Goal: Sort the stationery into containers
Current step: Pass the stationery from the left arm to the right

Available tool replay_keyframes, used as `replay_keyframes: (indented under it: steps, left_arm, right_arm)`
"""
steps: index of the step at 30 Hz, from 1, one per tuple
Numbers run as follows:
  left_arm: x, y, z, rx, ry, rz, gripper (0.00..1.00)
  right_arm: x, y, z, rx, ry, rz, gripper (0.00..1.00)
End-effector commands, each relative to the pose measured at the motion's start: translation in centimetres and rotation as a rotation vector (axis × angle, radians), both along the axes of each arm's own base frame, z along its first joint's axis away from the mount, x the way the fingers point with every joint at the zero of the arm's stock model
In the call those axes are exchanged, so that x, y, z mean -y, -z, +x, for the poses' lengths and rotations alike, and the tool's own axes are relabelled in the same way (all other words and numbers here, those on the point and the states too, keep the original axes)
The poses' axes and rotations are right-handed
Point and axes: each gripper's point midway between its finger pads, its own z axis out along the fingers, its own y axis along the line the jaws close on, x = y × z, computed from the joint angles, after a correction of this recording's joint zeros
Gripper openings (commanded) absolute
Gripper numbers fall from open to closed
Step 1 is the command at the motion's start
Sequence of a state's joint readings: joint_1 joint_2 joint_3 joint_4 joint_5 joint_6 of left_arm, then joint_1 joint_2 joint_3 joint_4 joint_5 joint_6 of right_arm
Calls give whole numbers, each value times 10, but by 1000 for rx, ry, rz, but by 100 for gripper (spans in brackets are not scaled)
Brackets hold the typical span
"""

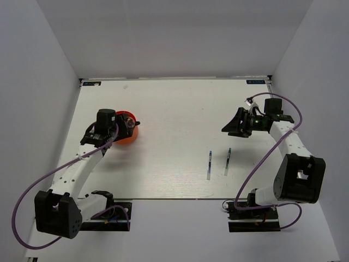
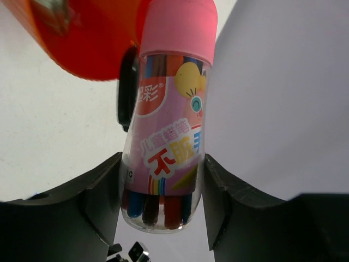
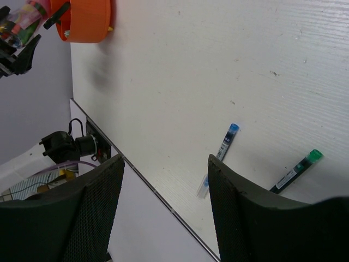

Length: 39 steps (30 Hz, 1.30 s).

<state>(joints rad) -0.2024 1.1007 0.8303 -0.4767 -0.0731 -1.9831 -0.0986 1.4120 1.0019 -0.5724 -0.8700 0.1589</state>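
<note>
My left gripper (image 2: pixel 162 185) is shut on a clear pink-capped tube (image 2: pixel 169 120) with coloured sticks inside. It holds the tube right beside the round red-orange container (image 2: pixel 92 38). A black item (image 2: pixel 127 90) pokes out at the container's rim. In the top view the left gripper (image 1: pixel 124 126) is over the container (image 1: pixel 132 137) at mid-left. My right gripper (image 3: pixel 166 169) is open and empty, raised at the right (image 1: pixel 239 124). A thin blue-capped pen (image 3: pixel 222 150) and a green-capped pen (image 3: pixel 297 169) lie on the table, also seen in the top view: blue (image 1: pixel 209 164), green (image 1: pixel 227 162).
The white table (image 1: pixel 174 109) is walled by white panels at the back and sides. Its near edge (image 3: pixel 142 177) runs just below the two pens. The arm bases and cables sit below that edge.
</note>
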Motion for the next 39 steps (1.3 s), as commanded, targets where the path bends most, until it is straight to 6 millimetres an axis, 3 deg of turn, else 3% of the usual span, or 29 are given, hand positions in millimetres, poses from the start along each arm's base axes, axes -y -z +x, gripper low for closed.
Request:
replay_keyframes:
  steps: [1, 13, 26, 35, 39]
  left_arm:
    - [-8, -10, 5, 43, -91, -53, 0]
    - [-8, -4, 10, 50, -136, -103, 0]
    - [-10, -20, 39, 110, -262, -260, 0]
    - [-12, -40, 48, 128, -307, -303, 0]
    - [-14, -37, 46, 114, -313, -299, 0]
  right_arm:
    - [1, -8, 0, 33, 11, 9, 65]
    - [4, -3, 1, 17, 23, 9, 65]
    - [19, 5, 6, 5, 108, 17, 65]
    - [31, 14, 9, -3, 158, 12, 64]
    - [34, 16, 9, -6, 169, 10, 63]
